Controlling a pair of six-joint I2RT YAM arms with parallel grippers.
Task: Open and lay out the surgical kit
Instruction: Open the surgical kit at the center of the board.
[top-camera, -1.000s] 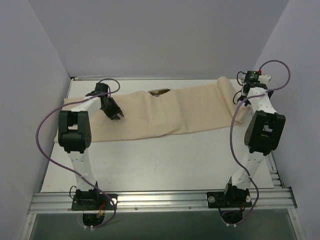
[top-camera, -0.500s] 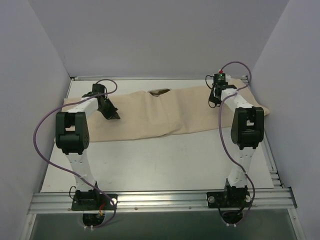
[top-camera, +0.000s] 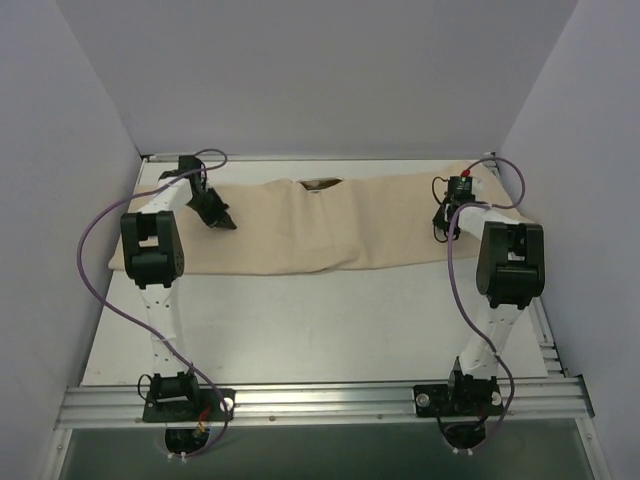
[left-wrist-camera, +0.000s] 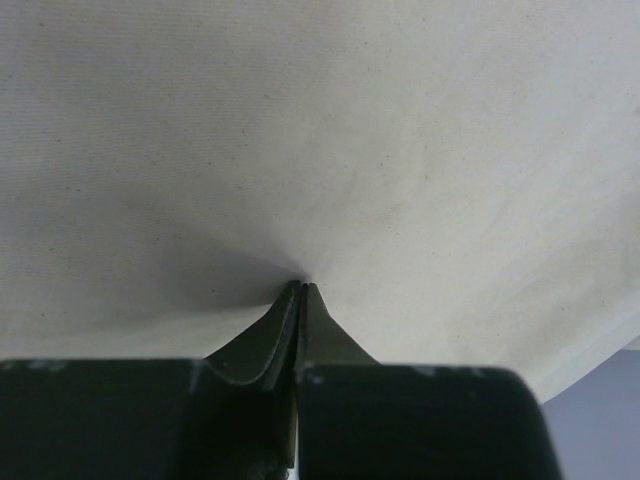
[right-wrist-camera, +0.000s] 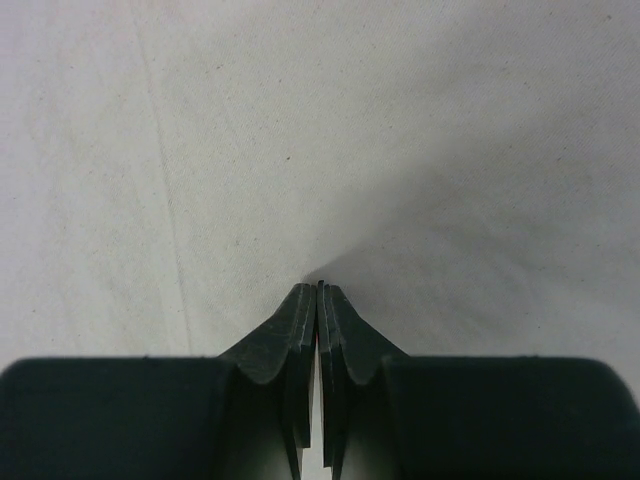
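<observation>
cloth wrap lies across the far tabletop, left gripper and right gripper each pinched shut on it near its ends, though thin pinches may slip or catch both layers and drag everything.

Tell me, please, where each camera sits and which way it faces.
Top external: high behind the bases, looking down on the table; left arm and right arm show.
Left wrist: on the left arm, facing the cloth close up; left gripper shut on it.
Right wrist: same on the right arm; right gripper shut on cloth.
All share the cloth.
</observation>
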